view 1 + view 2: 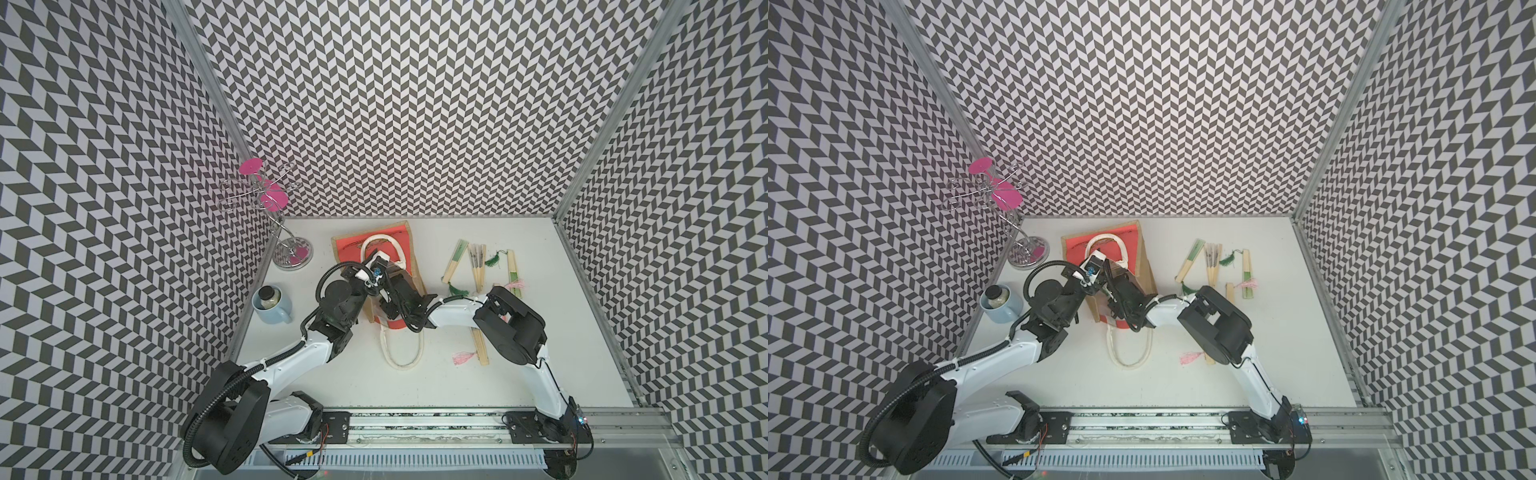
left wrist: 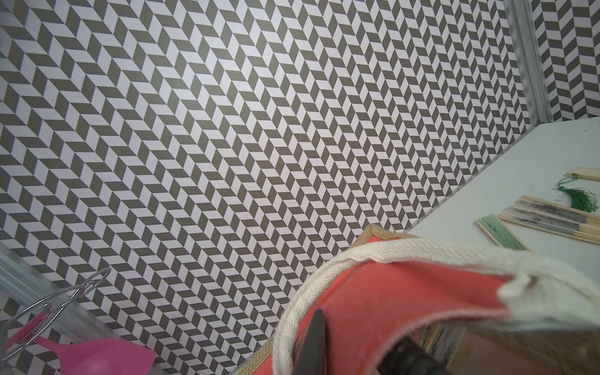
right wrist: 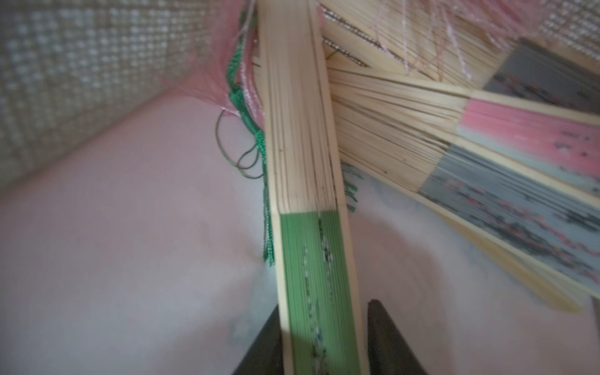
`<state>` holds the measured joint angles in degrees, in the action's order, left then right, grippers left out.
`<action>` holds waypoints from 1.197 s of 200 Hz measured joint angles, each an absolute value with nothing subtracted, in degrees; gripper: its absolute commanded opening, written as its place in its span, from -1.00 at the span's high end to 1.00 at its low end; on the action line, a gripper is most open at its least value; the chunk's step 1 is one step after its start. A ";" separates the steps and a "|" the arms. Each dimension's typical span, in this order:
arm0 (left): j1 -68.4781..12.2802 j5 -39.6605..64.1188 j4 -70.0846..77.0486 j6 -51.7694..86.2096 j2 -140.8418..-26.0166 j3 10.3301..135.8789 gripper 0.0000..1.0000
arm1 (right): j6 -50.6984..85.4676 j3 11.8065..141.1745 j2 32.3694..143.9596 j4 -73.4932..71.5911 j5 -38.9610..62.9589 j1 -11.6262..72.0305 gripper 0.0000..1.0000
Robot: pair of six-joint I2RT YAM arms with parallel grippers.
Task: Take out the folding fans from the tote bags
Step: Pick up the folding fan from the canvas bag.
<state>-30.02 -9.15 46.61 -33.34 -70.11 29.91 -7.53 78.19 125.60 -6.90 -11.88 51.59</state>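
Fans lie heaped inside the bag, which rests on its side at table centre, mouth toward 6 o'clock. More fans lie on the table at its 3 o'clock.

My left gripper is clamped shut on what appears to be the bag's upper rim, holding the mouth up. My right gripper is inside, jaws partly open astride the green fan at its paper end; I see no firm grip.

I judge each fan light, stiff along the bamboo, smooth enough to slip, and its paper fragile. Squeeze the outer guards, not the paper. The tassels look tangled, so withdraw slowly.
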 measured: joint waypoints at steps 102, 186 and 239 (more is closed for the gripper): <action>-30.37 -12.21 46.19 -32.29 -70.87 31.11 1.00 | -6.98 76.64 122.06 -1.41 -15.94 54.26 0.83; -30.37 -17.37 46.59 -31.70 -71.48 32.01 1.00 | 2.28 68.16 106.85 9.10 -20.12 58.52 0.90; -30.24 -20.80 46.50 -30.94 -73.54 34.33 1.00 | 8.45 58.76 93.56 14.94 -19.27 60.51 0.94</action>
